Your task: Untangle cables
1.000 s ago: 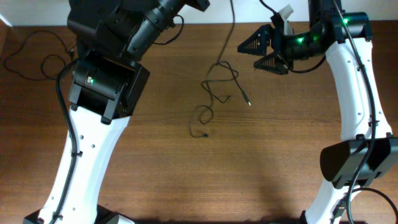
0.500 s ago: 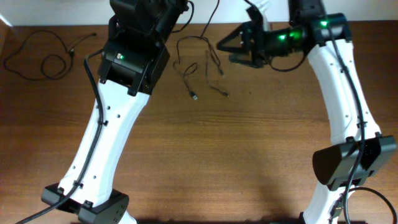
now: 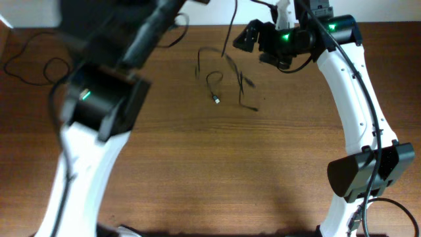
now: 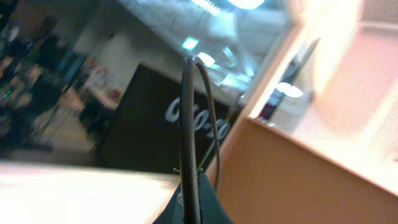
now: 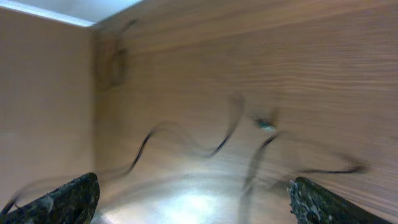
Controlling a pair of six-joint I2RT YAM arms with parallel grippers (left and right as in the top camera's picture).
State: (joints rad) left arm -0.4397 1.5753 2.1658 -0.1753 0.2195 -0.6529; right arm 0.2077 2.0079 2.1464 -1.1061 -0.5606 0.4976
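Overhead, the left arm (image 3: 99, 105) is showing blurred and farther left than half a second ago, while the left pincer (image 4: 189, 202) is clamping tight on the cables (image 3: 227, 62), whose thin black loops and small plug end are trailing over the wooden surface (image 3: 217, 164) near the right pincer (image 5: 196, 205), which is gaping wide, holding nothing.

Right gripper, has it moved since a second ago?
Yes. The right gripper has shifted left and nearer the table's far edge, seen from overhead.

Matt wood-grain table (image 3: 197, 164); cables (image 3: 216, 99) perhaps plastic-sheathed.
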